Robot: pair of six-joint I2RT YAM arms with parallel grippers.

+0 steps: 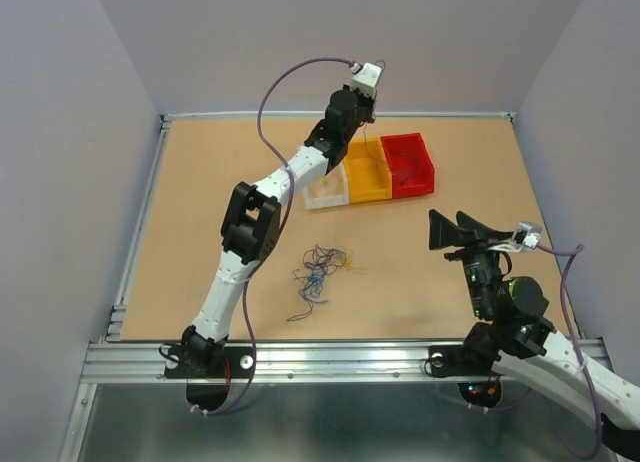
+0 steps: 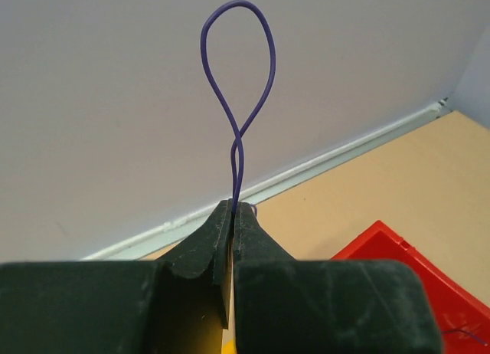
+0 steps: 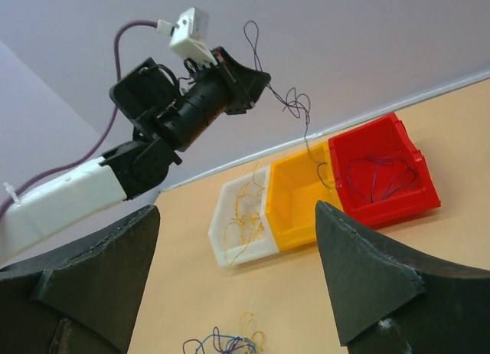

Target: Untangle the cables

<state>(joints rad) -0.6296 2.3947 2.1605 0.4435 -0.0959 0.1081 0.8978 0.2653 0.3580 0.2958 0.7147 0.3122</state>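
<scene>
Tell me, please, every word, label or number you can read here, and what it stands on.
None: no view shows readable text. The red bin, yellow bin, white bin, table and purple cable are unmarked; the white camera housing on the left wrist shows no legible label.

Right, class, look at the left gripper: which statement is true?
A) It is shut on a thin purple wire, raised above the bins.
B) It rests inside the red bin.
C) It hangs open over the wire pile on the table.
A: the left gripper is pinched shut on a purple wire that loops out past its tips, and the top view shows it high over the bins.
</scene>
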